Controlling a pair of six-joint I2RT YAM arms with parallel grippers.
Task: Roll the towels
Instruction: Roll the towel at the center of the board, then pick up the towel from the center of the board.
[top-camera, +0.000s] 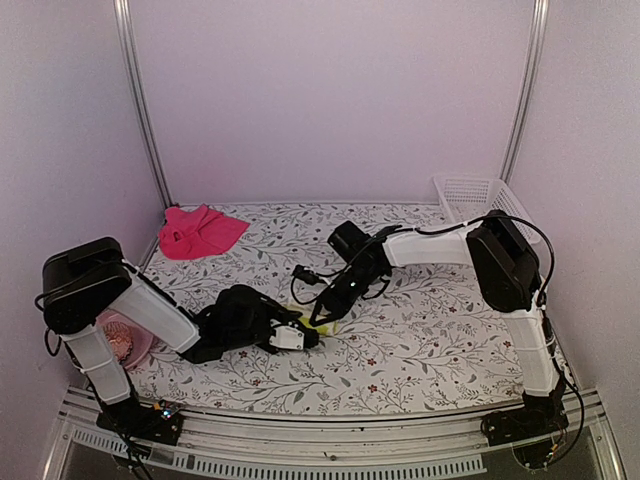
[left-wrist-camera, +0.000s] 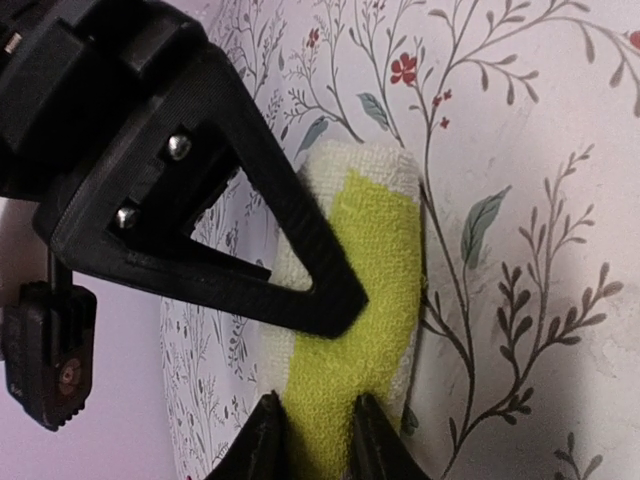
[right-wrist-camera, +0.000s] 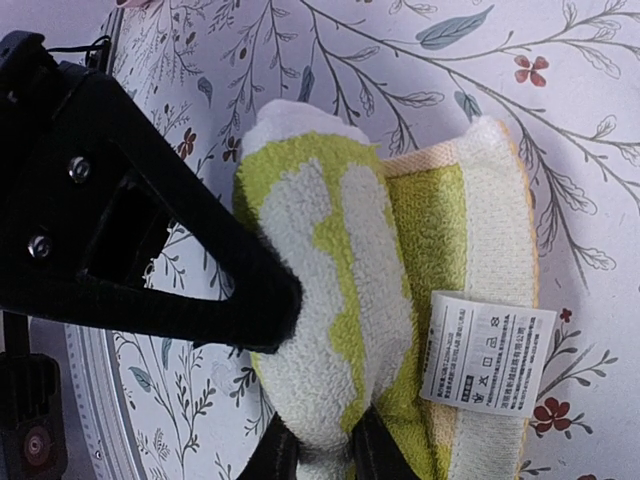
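From above, the pink towel (top-camera: 200, 232) is lying crumpled at the table's (top-camera: 430, 345) ten o'clock corner. The yellow-green towel (top-camera: 336, 323) (mostly hidden) is sitting near the middle, with the left gripper (top-camera: 306, 338) meeting it from eight o'clock and the right gripper (top-camera: 325, 314) from one. At the left wrist, narrowly parted fingertips (left-wrist-camera: 268, 440) are pinching its green stripe. At the right wrist, fingertips (right-wrist-camera: 275, 455) are squeezing its rolled end, with the label (right-wrist-camera: 487, 350) at four o'clock.
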